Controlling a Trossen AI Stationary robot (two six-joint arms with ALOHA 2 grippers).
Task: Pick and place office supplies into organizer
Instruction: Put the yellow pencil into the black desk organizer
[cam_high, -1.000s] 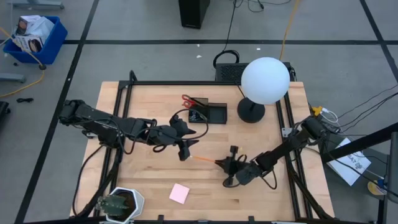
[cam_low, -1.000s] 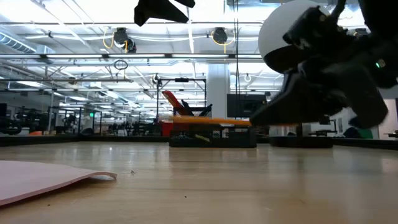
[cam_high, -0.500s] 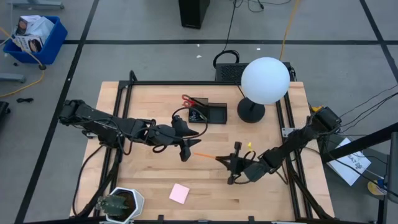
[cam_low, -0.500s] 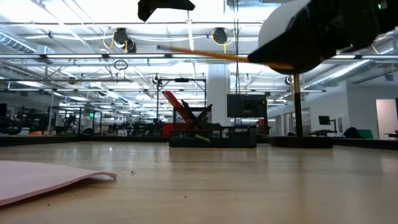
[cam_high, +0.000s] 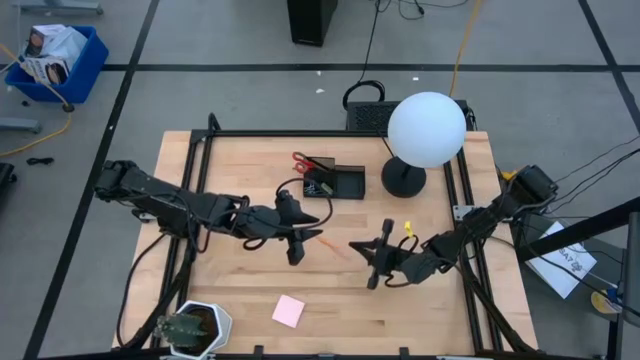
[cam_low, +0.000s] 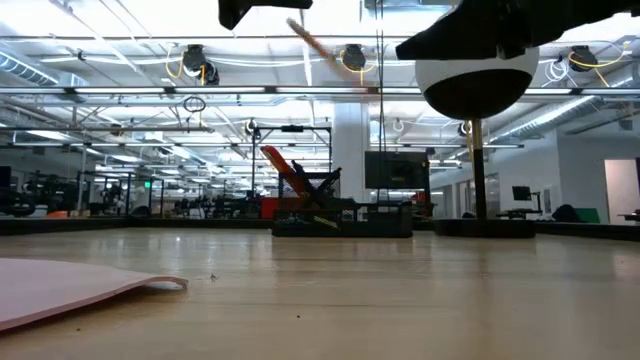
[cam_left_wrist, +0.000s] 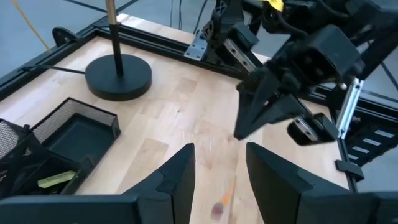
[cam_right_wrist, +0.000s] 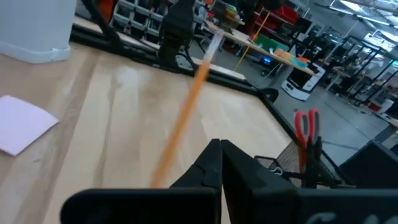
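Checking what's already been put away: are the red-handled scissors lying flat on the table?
No. The scissors stand upright in the black organizer, red handles up, as the right wrist view shows.

Grey floor (cam_high: 250, 90) with dark lines — blue bin (cam_high: 55, 60), bright ceiling lights (cam_low: 190, 60) beyond.

A robotics lab or industrial workshop in a large open hall. The low view shows a high ceiling (cam_low: 150, 75) with exposed beams, pipes and strip lights, and rows of racks (cam_low: 60, 190) and benches that look like more workstations. From above, grey floor marked with dark tape lines (cam_high: 130, 67), loose cables (cam_high: 590, 175) and a blue bin (cam_high: 55, 55) surround the wooden surface (cam_high: 250, 290).
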